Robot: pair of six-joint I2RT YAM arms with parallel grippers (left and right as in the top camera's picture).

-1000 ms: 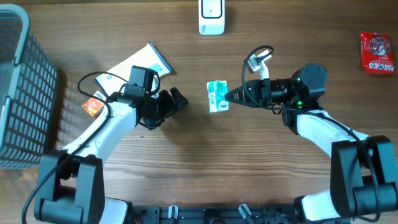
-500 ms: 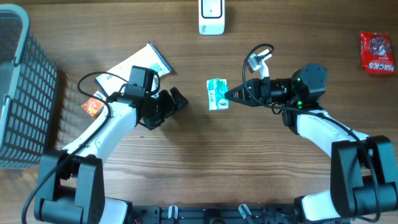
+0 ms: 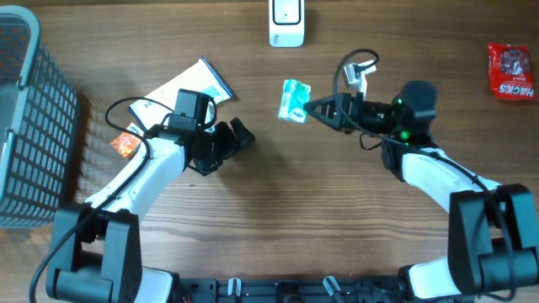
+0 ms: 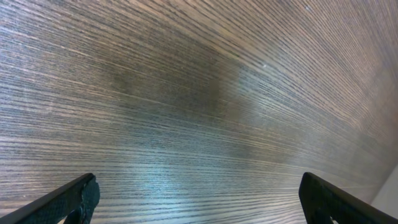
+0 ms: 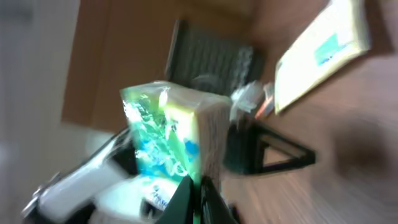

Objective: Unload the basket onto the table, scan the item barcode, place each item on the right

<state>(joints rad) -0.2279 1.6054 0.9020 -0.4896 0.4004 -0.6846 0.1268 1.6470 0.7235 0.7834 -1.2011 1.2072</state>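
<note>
The item is a small green-and-white packet (image 3: pixel 294 99). It hangs off the table, tilted, with my right gripper (image 3: pixel 309 108) shut on its right edge. In the right wrist view the packet (image 5: pixel 168 130) fills the middle, blurred, and the shut gripper (image 5: pixel 200 200) pinches its lower edge. No barcode can be made out on it. A white scanner (image 3: pixel 286 22) stands at the table's back edge, a short way beyond the packet. My left gripper (image 3: pixel 238 136) rests left of centre, open with nothing in it. The left wrist view shows only bare wood between that gripper's (image 4: pixel 199 205) fingertips.
A grey mesh basket (image 3: pixel 25 118) fills the far left. A flat white and blue package (image 3: pixel 181 88) and a small orange packet (image 3: pixel 125 144) lie by the left arm. A red snack bag (image 3: pixel 511 71) sits at the back right.
My right gripper has lifted the packet off the table and carried it toward the scanner at the back, tilting it. The left arm has not moved.
</note>
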